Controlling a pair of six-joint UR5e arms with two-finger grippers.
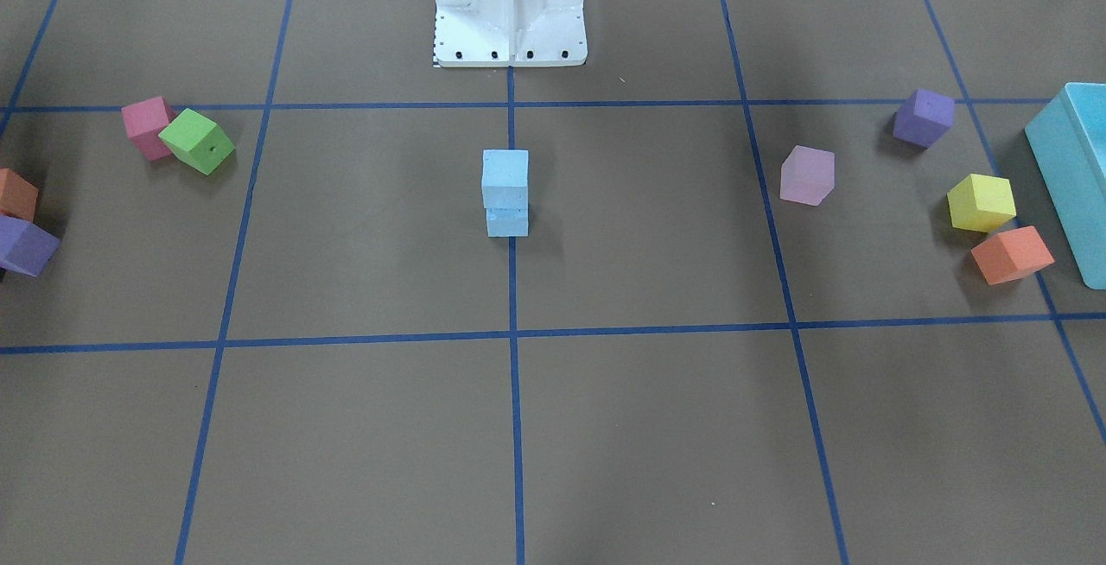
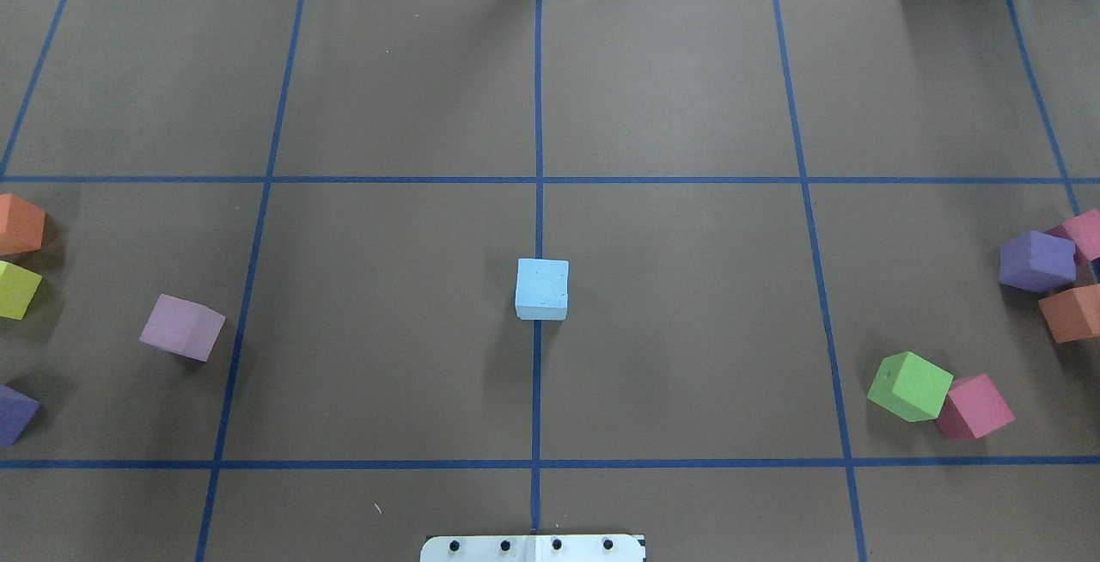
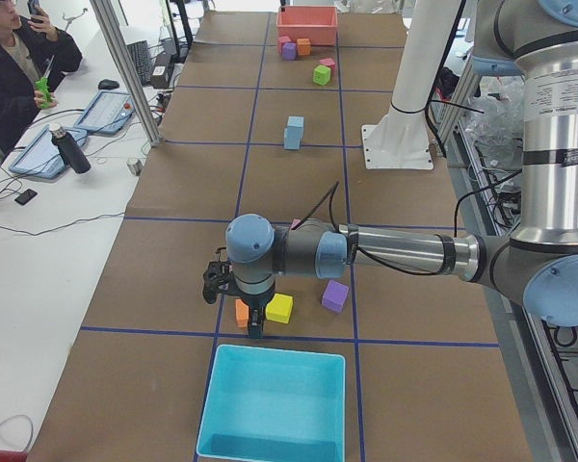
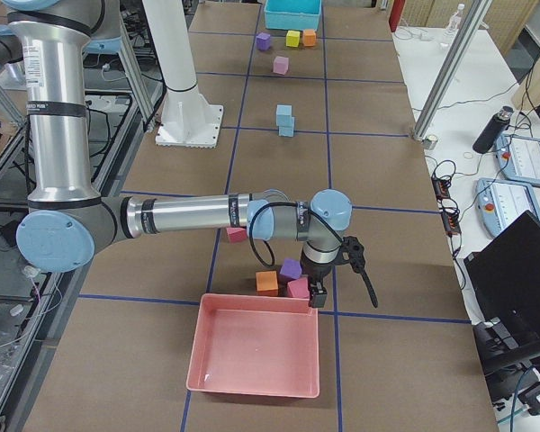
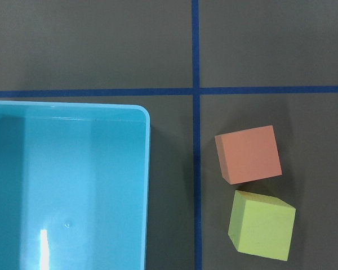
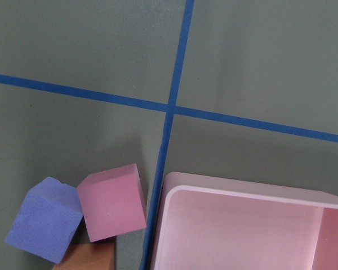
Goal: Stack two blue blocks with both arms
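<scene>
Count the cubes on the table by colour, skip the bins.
blue cubes: 2, stacked
orange cubes: 2
purple cubes: 2
pink cubes: 2
pale lilac cube: 1
yellow cube: 1
green cube: 1
Total: 11

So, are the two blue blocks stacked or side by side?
Stacked: the upper blue block sits on the lower blue block, both upright. The overhead view shows only one top face.
</scene>
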